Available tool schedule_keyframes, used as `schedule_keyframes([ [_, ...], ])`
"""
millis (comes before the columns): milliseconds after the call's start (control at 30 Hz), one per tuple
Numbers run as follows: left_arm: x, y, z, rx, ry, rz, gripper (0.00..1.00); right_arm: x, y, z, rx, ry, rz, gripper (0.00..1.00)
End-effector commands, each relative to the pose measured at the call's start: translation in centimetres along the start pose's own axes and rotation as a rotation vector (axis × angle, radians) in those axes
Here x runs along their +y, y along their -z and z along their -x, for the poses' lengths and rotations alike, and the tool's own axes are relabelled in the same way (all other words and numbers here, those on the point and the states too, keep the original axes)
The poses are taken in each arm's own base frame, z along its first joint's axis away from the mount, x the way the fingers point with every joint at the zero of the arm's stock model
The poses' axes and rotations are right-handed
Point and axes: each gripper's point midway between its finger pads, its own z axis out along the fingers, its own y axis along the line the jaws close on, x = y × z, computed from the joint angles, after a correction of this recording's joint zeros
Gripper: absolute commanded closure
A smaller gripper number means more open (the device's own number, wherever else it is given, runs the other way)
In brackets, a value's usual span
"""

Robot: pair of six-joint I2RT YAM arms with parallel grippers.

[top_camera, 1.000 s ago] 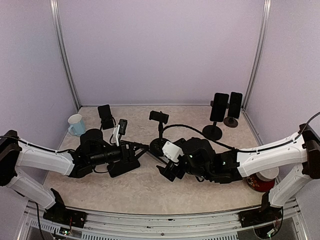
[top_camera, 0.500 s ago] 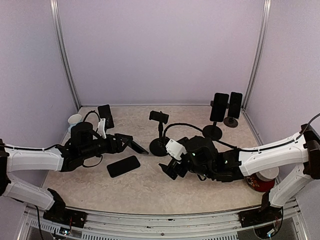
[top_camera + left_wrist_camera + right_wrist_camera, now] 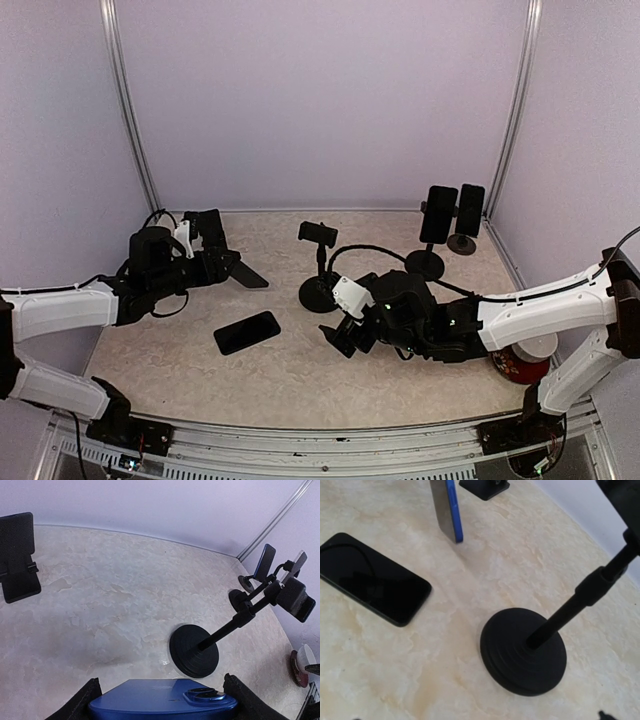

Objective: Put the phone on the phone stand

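My left gripper [image 3: 232, 268] is shut on a blue phone [image 3: 250, 276], holding it by its long sides above the table at the left. In the left wrist view the blue phone [image 3: 162, 700] spans the gap between my fingers [image 3: 82, 702], camera bump to the right. The phone stand [image 3: 318, 292] is black, with a round base, a thin pole and a clamp head [image 3: 318, 234], and stands mid-table; its base [image 3: 194, 651] lies ahead of the phone. My right gripper [image 3: 345, 338] hangs open and empty just right of the base [image 3: 524, 651].
A black phone [image 3: 247, 332] lies flat on the table in front of the left gripper. A small black stand [image 3: 210, 230] sits at the back left. Two stands holding phones [image 3: 438, 215] [image 3: 469, 210] are at the back right. A red and white bowl [image 3: 520, 360] is near the right arm.
The left arm has drawn back to the left and away from the stand, carrying the blue phone off the black phone's spot. The right arm has barely moved.
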Motion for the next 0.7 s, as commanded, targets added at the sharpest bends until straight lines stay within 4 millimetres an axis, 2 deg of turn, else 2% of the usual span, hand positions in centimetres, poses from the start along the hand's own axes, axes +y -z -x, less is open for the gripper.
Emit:
schedule_keyframes([
  [0, 0.8, 0.2, 3.8, -0.085, -0.01, 0.022, 0.59, -0.7, 0.1, 0.1, -0.001, -0.022, -0.015, 0.0],
  [267, 4.0, 0.8, 6.8, -0.136, 0.015, 0.161, 0.58, -0.7, -0.1, 0.0, 0.003, -0.02, -0.015, 0.0],
  [533, 5.9, 0.8, 9.4, -0.165, 0.021, 0.253, 0.58, -0.7, -0.1, 0.1, 0.001, -0.019, -0.014, 0.0],
  [667, 6.9, 0.4, 10.6, -0.175, 0.027, 0.308, 0.63, -0.8, -0.1, -0.2, 0.005, -0.019, -0.016, 0.0],
])
